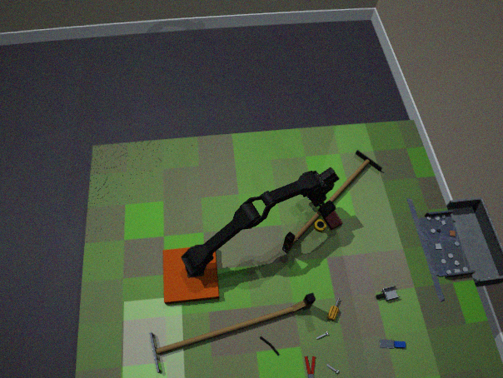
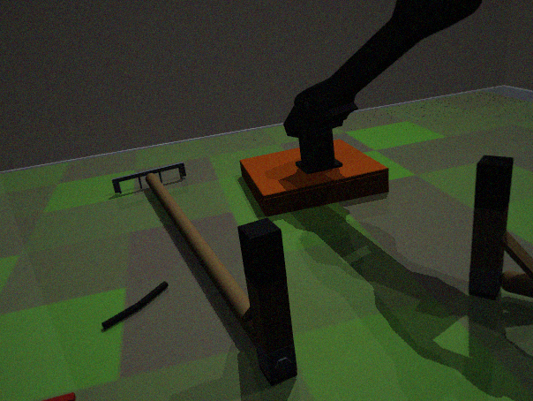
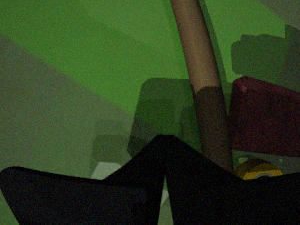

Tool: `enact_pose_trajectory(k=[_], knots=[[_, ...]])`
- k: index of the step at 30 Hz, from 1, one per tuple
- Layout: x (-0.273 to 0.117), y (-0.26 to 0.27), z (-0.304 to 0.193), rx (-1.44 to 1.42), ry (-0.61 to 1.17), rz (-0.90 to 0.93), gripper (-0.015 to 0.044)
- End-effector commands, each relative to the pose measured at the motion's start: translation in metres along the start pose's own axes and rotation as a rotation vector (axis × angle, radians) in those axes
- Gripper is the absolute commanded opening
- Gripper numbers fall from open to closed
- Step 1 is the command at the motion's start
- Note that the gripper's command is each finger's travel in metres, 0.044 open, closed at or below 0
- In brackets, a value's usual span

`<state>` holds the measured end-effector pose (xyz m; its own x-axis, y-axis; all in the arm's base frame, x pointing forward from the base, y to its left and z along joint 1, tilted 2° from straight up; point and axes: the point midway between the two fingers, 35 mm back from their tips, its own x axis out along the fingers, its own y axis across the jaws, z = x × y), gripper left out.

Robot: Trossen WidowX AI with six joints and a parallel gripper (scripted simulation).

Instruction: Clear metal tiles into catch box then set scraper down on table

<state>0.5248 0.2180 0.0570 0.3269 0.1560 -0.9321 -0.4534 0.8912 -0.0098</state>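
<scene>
My gripper (image 1: 326,208) (image 3: 165,143) is shut with nothing between the fingers. It is low beside the wooden handle (image 1: 349,182) (image 3: 204,74) of the solid-bladed scraper; the handle passes behind the right finger in the wrist view. Whether they touch is unclear. Its dark blade (image 1: 368,161) lies at the upper right; its black end block (image 1: 288,242) (image 2: 491,230) points towards the arm's base. Several pale tiles and one orange tile (image 1: 452,233) lie on the steel plate (image 1: 447,243). The catch box (image 1: 479,246) adjoins the plate's far end; no tiles show in it.
A dark red block (image 1: 333,221) (image 3: 265,121) and a yellow ring (image 1: 320,221) (image 3: 260,168) lie close by the handle. Another long tool (image 1: 233,328) (image 2: 194,243) has an open-framed head. A small dustpan (image 1: 390,293), a screwdriver (image 1: 333,312) and red-handled pliers (image 1: 307,365) lie nearer.
</scene>
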Motion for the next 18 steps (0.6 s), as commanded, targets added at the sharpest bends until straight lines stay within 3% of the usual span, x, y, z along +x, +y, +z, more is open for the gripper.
enact_pose_trajectory(k=[1,18], knots=[[0.001,0.011,-0.019,0.028,0.082,-0.013,0.0],[0.018,0.016,-0.038,0.047,0.139,-0.025,0.0]])
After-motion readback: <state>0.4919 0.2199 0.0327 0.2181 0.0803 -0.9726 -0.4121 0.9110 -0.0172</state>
